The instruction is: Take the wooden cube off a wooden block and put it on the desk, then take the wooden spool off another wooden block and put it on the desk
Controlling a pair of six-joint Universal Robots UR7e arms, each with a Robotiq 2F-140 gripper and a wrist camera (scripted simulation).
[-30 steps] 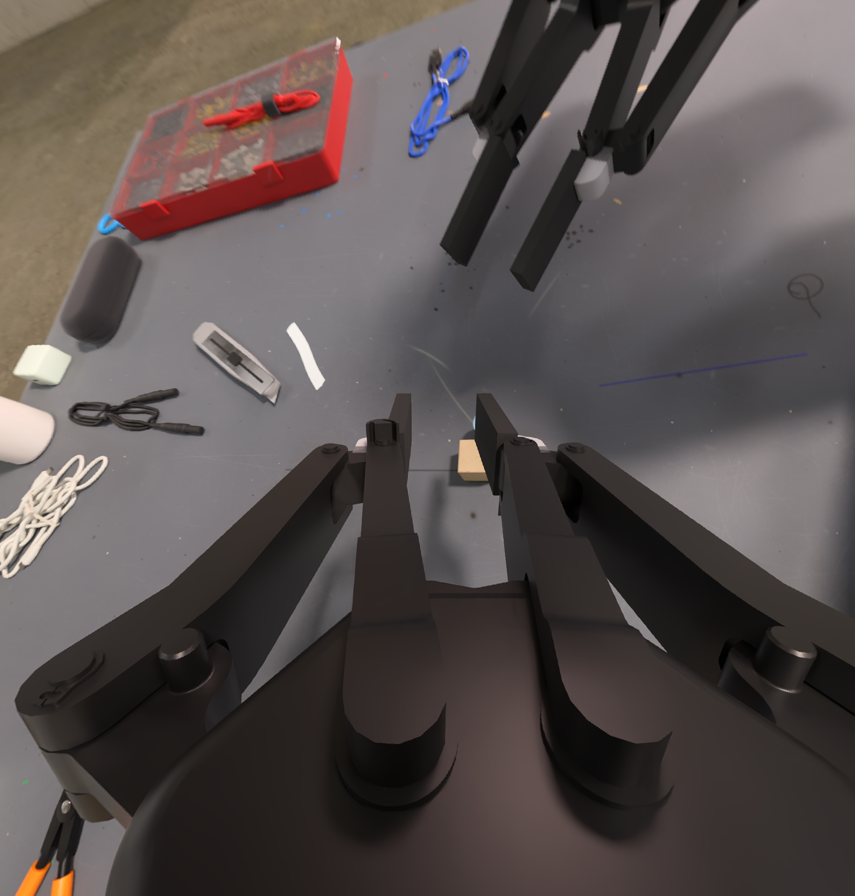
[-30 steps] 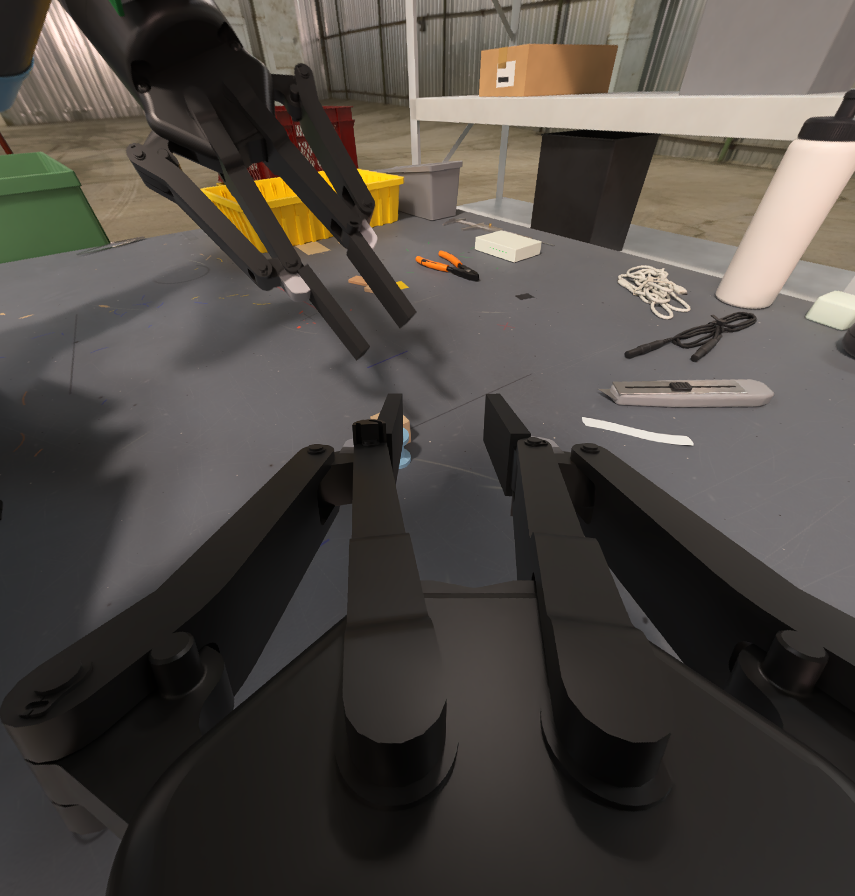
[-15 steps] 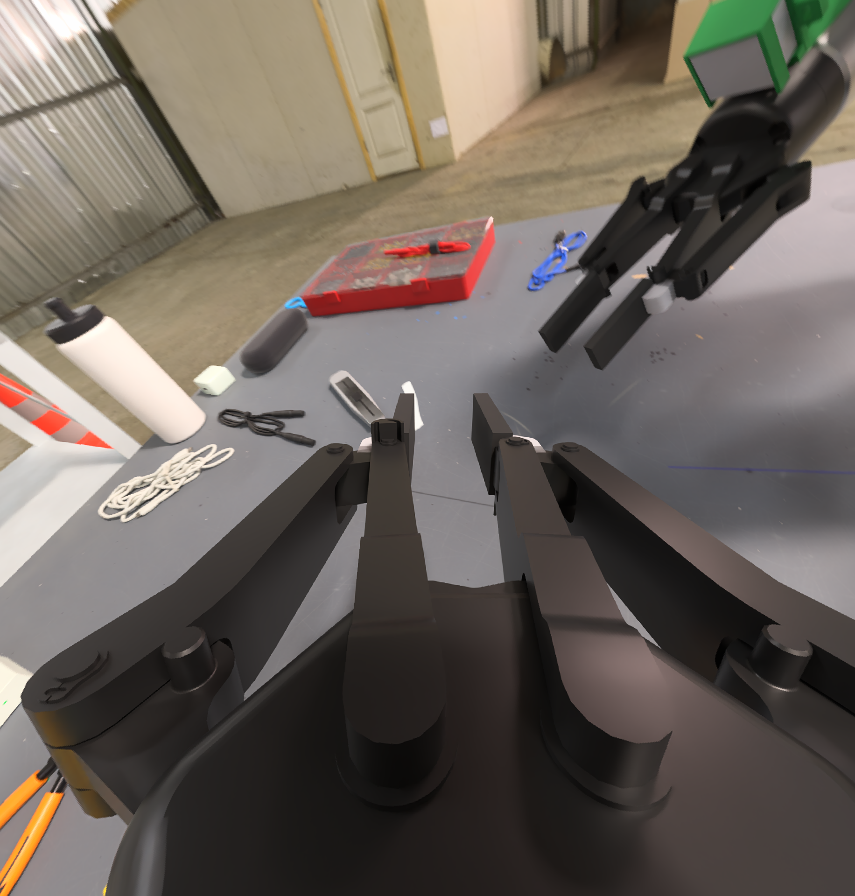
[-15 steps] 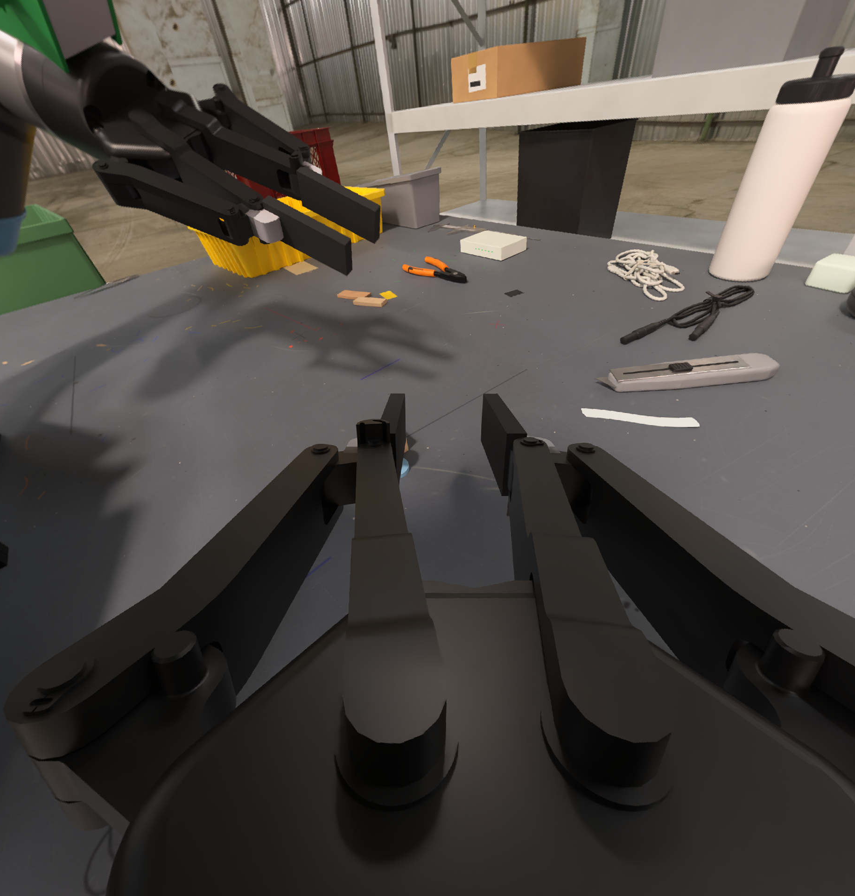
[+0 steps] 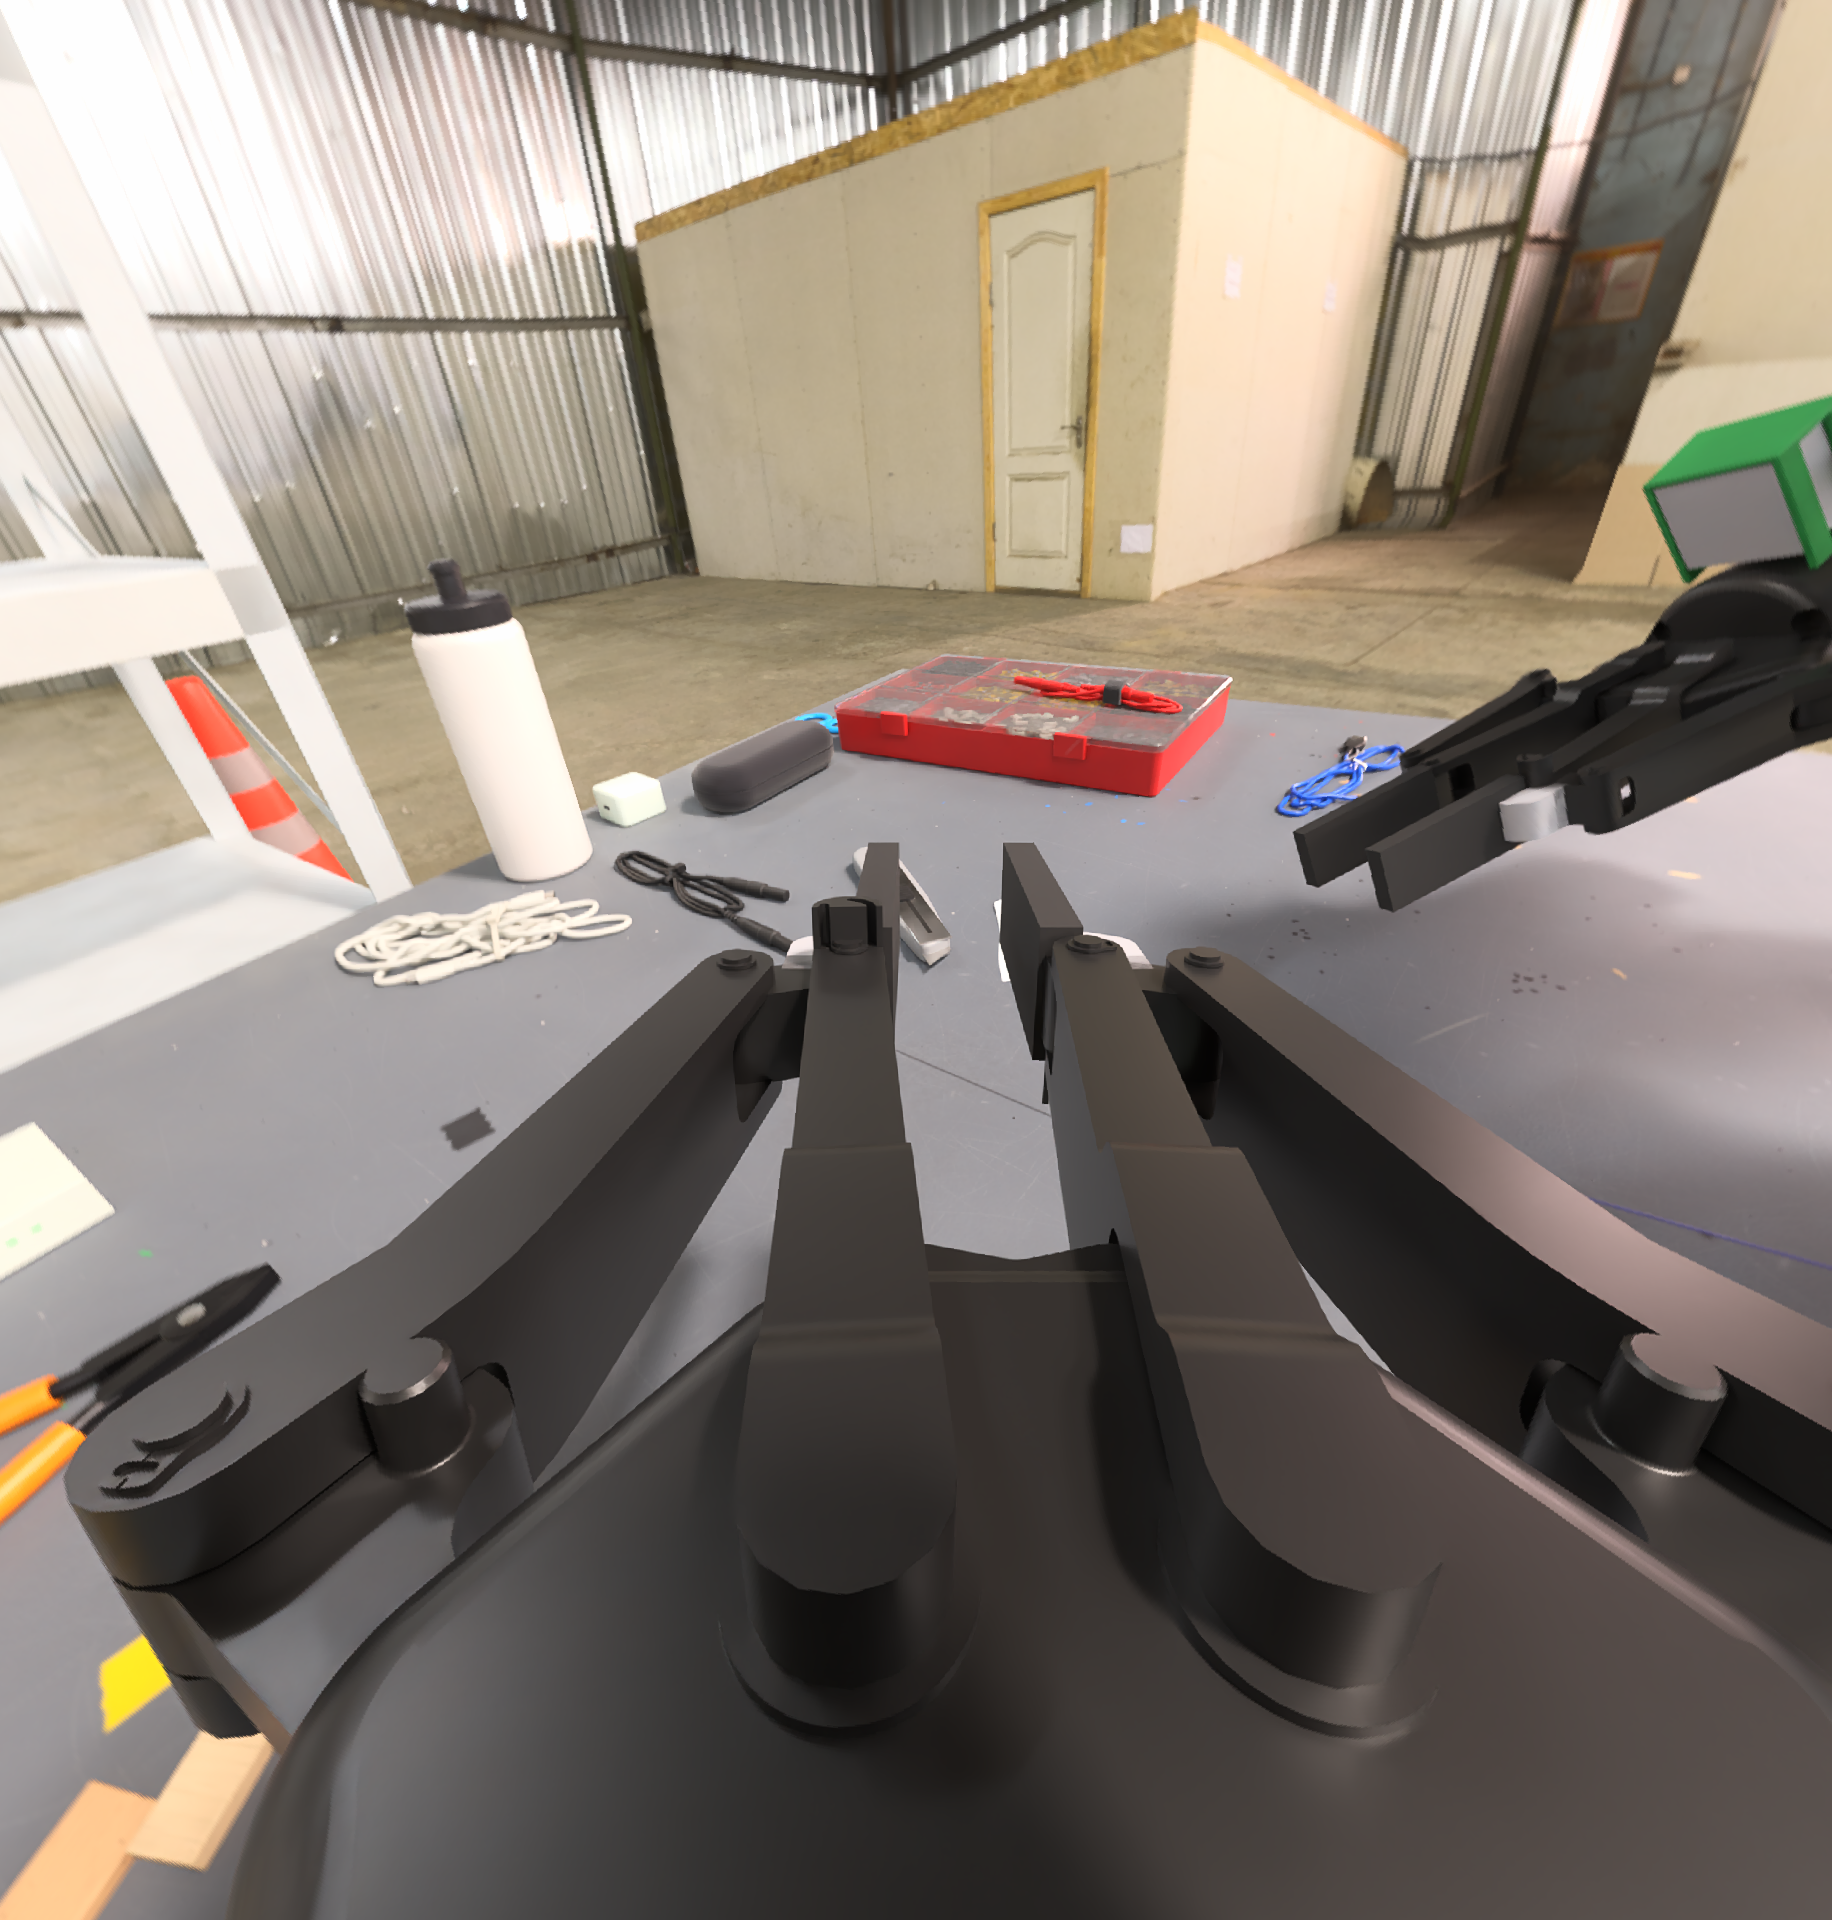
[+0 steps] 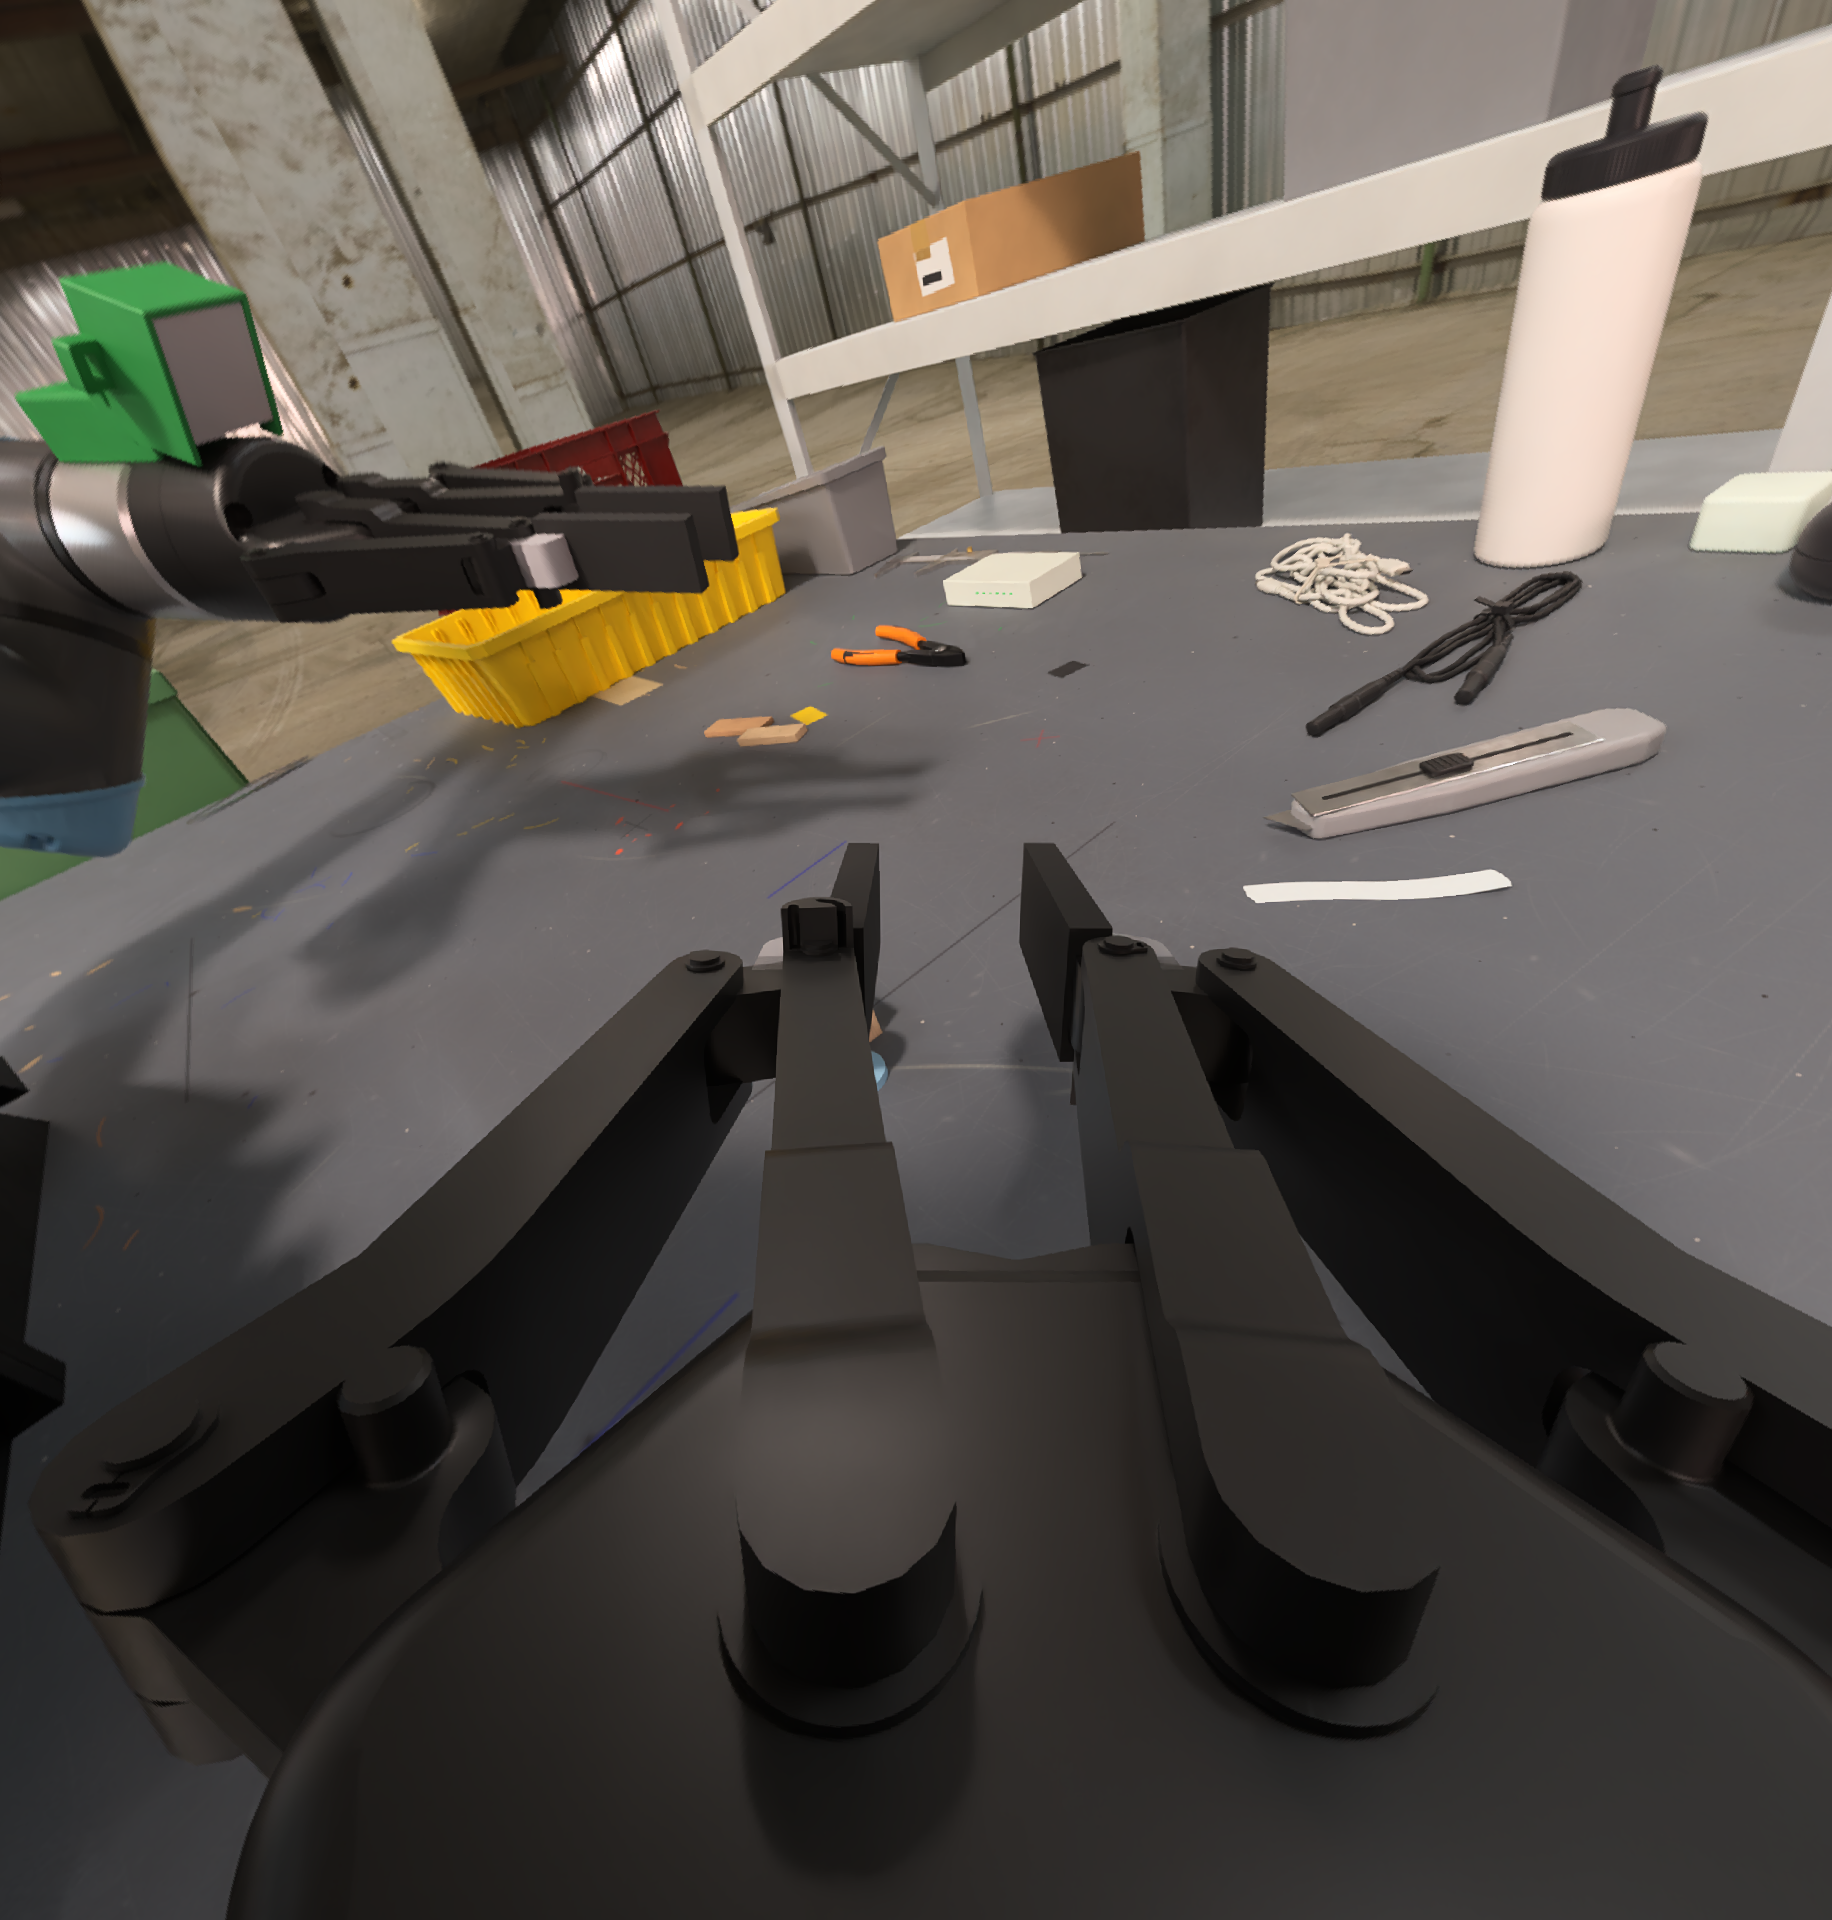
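As seen from both wrists: grey desk (image 5: 1514, 1039) across both views, with white shelving (image 6: 1099, 281) along its far edge.

Left gripper (image 5: 950, 883), held level above the desk and clear of it, fingers parted by a modest gap, nothing between them; same gripper farther off in the right wrist view, reaching sideways in front of a yellow crate (image 6: 600, 644). Right gripper (image 6: 948, 883) likewise parted by a modest gap and empty, tilted down toward the desk.

Red compartment box (image 5: 1026, 743) at the far side of the desk, lid closed, red cord on top. White bottle (image 5: 496, 748) with black cap, upright near the shelving. Dark oblong case (image 5: 761, 764) between bottle and red box. Grey utility knife (image 6: 1473, 769) flat on the desk, with a white paper strip (image 6: 1374, 886) just beside it. Tangle of white rope (image 6: 1338, 582) near the bottle's foot; black cable (image 6: 1452, 649) between rope and knife. Flat white box (image 6: 1011, 579) and orange-handled pliers (image 6: 896, 649) near the crate.

Two flat wooden blocks (image 6: 756, 730) side by side on the desk, touching, a yellow chip (image 6: 808, 715) just beside them. Small tan wooden piece (image 6: 874, 1023) low beside the right gripper's left finger, mostly hidden behind it; cube or spool, cannot tell.
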